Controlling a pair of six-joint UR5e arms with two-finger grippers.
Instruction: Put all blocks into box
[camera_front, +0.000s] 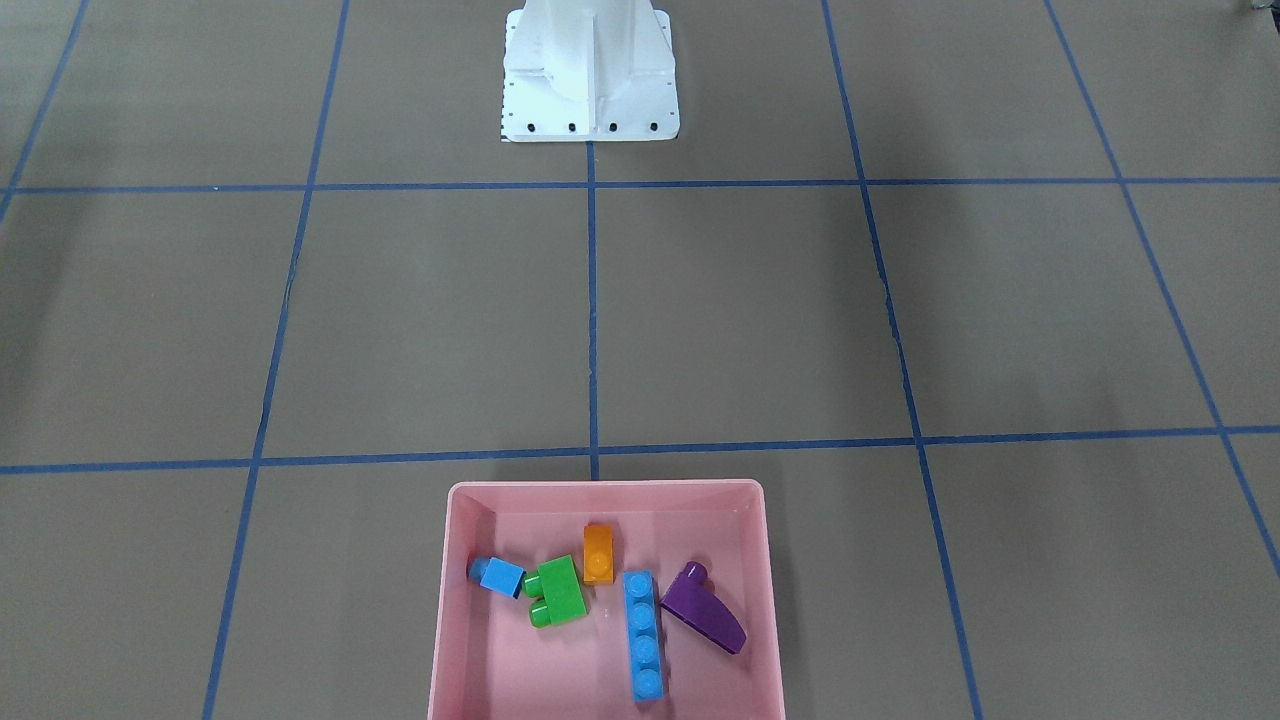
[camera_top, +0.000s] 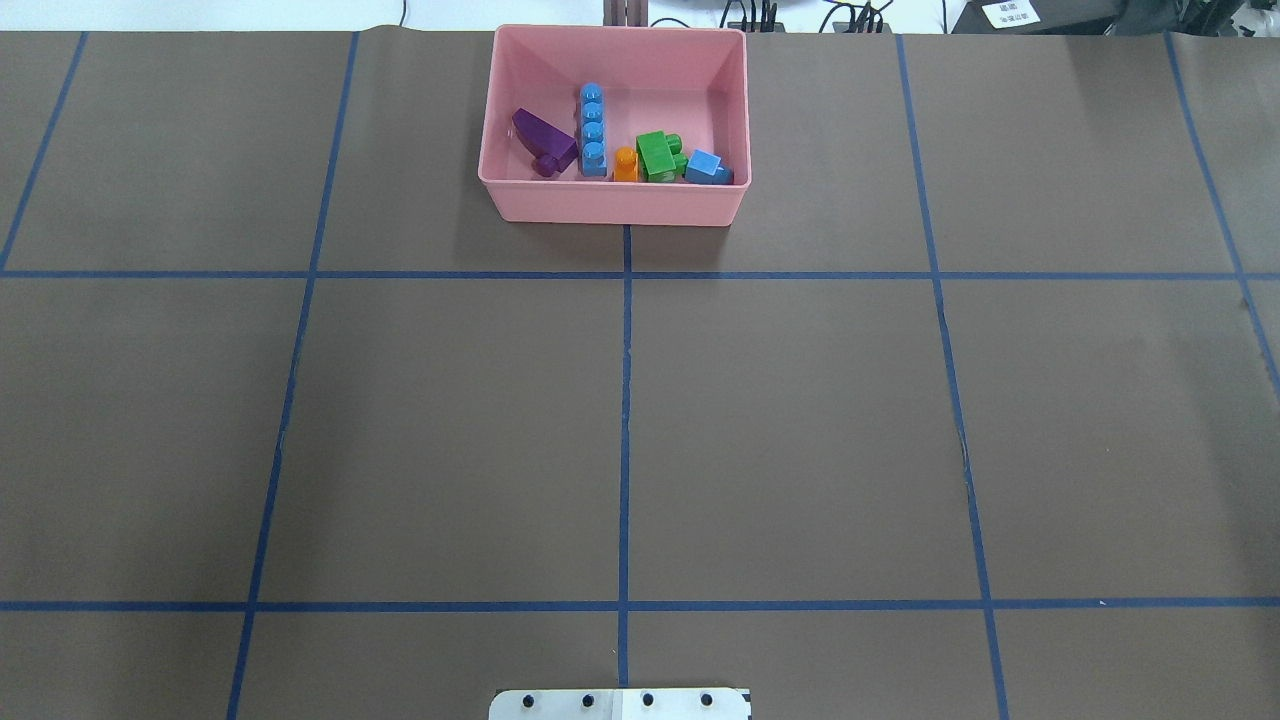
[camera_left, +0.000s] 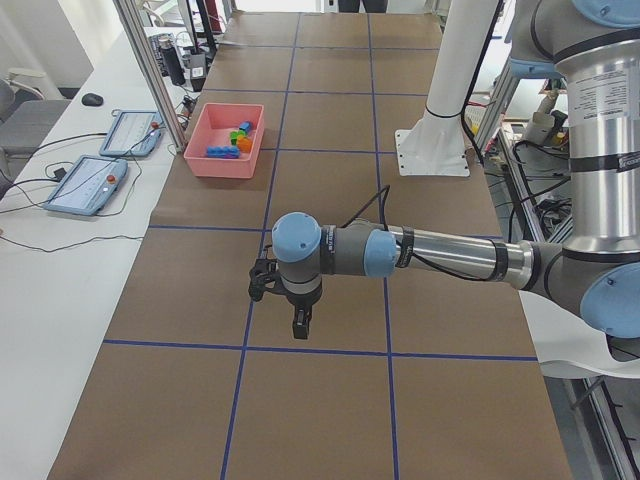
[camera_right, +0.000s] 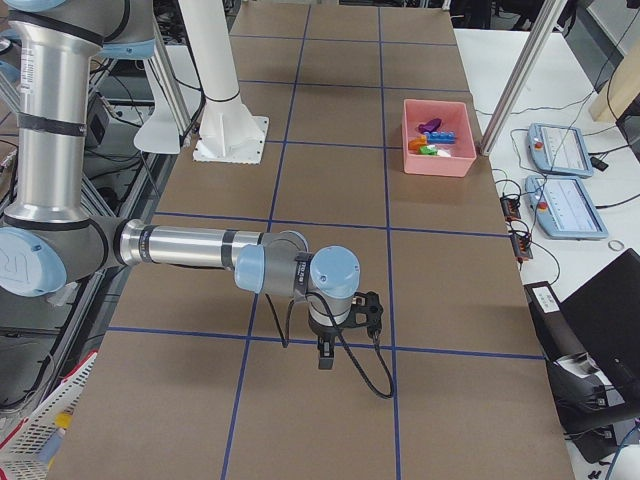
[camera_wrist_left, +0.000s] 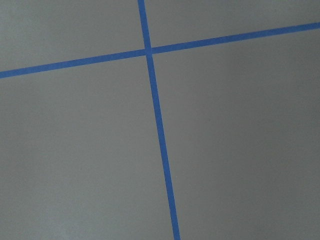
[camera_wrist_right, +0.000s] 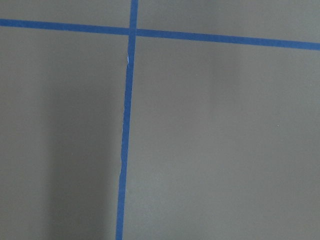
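Note:
The pink box (camera_front: 605, 486) stands at the table's edge far from the robot, also in the overhead view (camera_top: 612, 205). All five blocks lie inside it: orange (camera_front: 598, 552), small blue (camera_front: 500, 576), green (camera_front: 558, 592), long blue (camera_front: 643, 632) and the purple wedge (camera_front: 705, 610). My left gripper (camera_left: 300, 325) shows only in the exterior left view, hovering over bare table far from the box; I cannot tell its state. My right gripper (camera_right: 325, 355) shows only in the exterior right view, likewise far from the box, state unknown. Both wrist views show only brown table and blue tape.
The white robot base (camera_front: 590, 75) stands at the middle of the robot's side of the table. Blue tape lines (camera_top: 625, 420) divide the brown surface into squares. Tablets (camera_left: 88, 185) and a metal post (camera_left: 150, 70) stand beside the table near the box.

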